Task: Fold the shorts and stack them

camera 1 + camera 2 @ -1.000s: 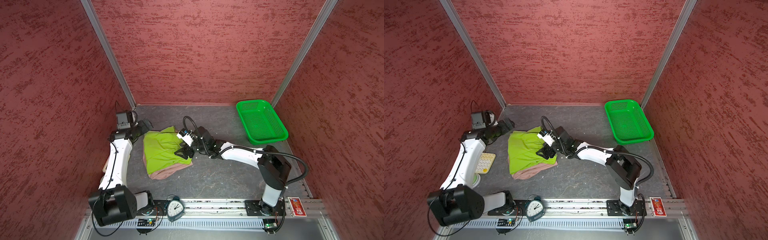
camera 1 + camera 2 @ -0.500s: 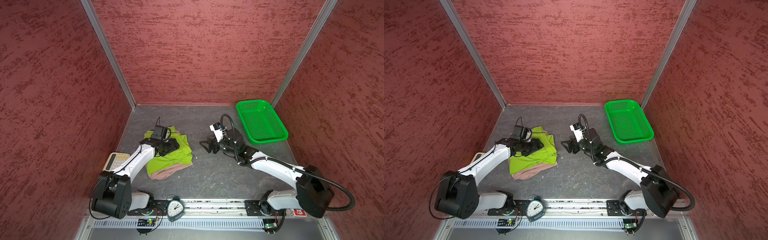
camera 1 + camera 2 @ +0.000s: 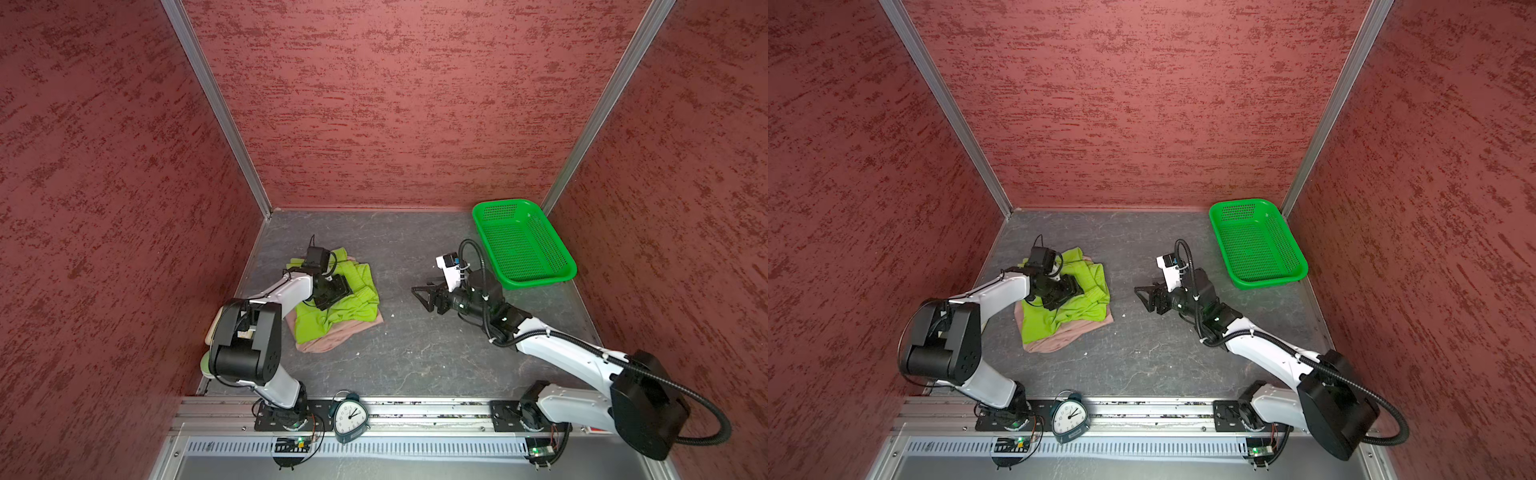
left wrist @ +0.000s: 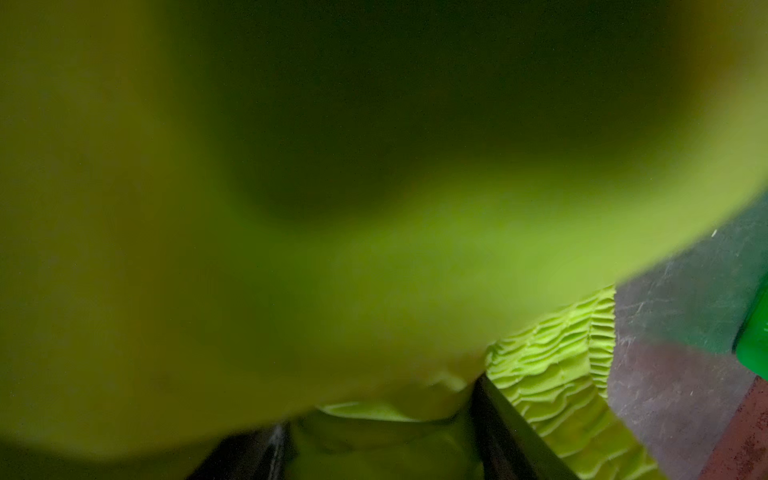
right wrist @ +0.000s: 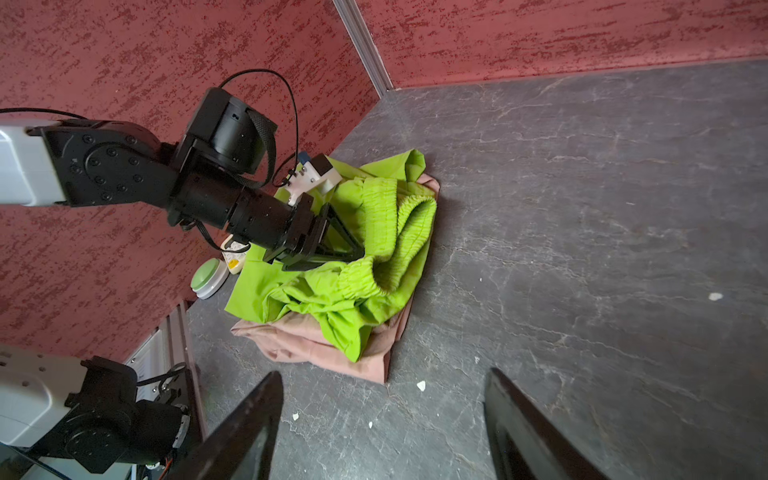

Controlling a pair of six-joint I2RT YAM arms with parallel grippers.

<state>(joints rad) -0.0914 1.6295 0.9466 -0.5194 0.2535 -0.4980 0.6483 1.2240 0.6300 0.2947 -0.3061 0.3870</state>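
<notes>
Sunk into lime shorts (image 3: 357,303) atop pink pair (image 3: 332,338) nr worktop's (image 3: 415,353) left edge: L gripper (image 3: 334,291), grip unclear; R gripper (image 3: 420,297) agape, well apart.

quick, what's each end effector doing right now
left end effector: down in the green shorts, cloth between its fingers; grip cannot be told
right end effector: open, holding nothing

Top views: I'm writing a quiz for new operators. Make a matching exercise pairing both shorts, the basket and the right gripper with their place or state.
1 lime green shorts
2 pink shorts
3 basket
4 right gripper

A lying underneath
B open, over bare table
C far right corner
D crumpled on top

Pairs: 1-D, 2-A, 3-C, 4-B
</notes>
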